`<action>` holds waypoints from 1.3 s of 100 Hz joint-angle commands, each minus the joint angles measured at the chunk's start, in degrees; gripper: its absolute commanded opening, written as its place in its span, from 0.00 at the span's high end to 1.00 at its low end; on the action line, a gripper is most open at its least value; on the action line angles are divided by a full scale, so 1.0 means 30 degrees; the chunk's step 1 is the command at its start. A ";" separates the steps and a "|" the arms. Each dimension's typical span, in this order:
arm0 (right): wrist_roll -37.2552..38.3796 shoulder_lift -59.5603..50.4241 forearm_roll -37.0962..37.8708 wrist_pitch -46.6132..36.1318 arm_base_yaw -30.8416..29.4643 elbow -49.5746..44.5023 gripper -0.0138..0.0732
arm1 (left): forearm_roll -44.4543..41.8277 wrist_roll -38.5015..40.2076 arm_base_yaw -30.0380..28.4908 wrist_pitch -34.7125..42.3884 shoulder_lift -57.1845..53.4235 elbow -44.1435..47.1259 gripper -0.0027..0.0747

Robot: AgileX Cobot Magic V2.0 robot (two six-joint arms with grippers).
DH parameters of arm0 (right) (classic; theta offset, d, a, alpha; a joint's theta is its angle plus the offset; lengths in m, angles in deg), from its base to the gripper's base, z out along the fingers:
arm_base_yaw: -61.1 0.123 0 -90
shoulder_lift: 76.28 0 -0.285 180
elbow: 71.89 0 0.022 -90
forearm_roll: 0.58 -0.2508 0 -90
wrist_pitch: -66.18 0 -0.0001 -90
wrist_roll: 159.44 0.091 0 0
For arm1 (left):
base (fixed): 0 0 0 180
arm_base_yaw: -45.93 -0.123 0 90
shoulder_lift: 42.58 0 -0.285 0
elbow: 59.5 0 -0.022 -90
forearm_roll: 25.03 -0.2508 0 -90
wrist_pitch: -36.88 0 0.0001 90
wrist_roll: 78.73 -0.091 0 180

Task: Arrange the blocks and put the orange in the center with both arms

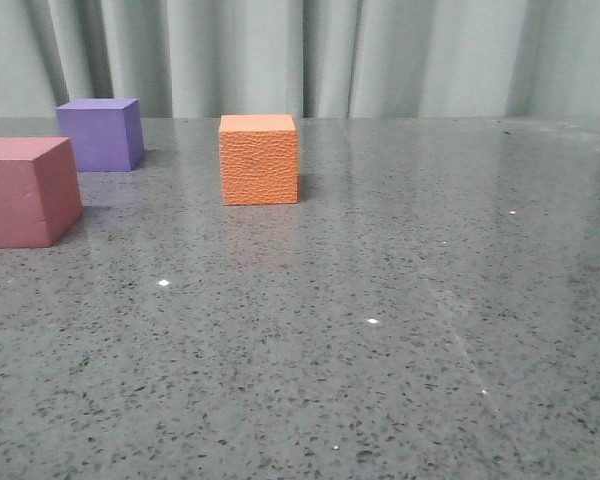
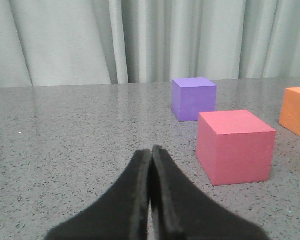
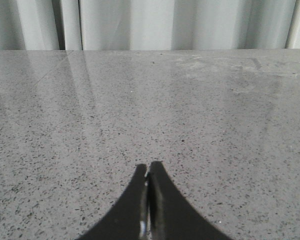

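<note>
Three foam cubes are seen on the grey speckled tabletop [image 1: 380, 350] in the front view. The orange cube [image 1: 259, 159] stands a little left of the middle, at about 11 o'clock from the view's centre. The purple cube [image 1: 101, 134] is set farther back at 10 o'clock, and the pink-red cube [image 1: 24, 191] lies at 9 o'clock, cut by the frame edge. All three are apart from one another; none is held.

The left pincer [image 2: 151, 150] is seen pressed fully together with nothing between its tips, low over the tabletop, with the pink-red cube at 2 o'clock from it. The right pincer [image 3: 148, 166] is likewise drawn together and empty, with only bare tabletop ahead of it.

The task is judged to be at its very start: no cube is gripped and no row is formed. For the next move, the left pincer would need to be spread and brought around one of the nearby cubes, most likely the pink-red one, so that the flanking blocks can be placed on either side of the orange cube.
</note>
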 commanded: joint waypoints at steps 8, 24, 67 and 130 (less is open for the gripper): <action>-0.0165 -0.0474 -0.0041 -0.1827 -0.0097 0.0255 0.92 | 0.0152 0.0058 -0.0009 0.1443 -0.0618 0.1035 0.99; -0.0165 -0.0474 -0.0041 -0.1827 -0.0097 0.0255 0.92 | 0.0152 0.0058 -0.0009 0.1443 -0.0618 0.1035 0.99; -0.0165 -0.0474 -0.0041 -0.1827 -0.0097 0.0255 0.92 | 0.0152 0.0058 -0.0009 0.1443 -0.0618 0.1035 0.99; -0.0165 -0.0474 -0.0041 -0.1827 -0.0097 0.0255 0.92 | 0.1054 0.0327 -0.0009 0.2380 -0.0538 0.0113 0.99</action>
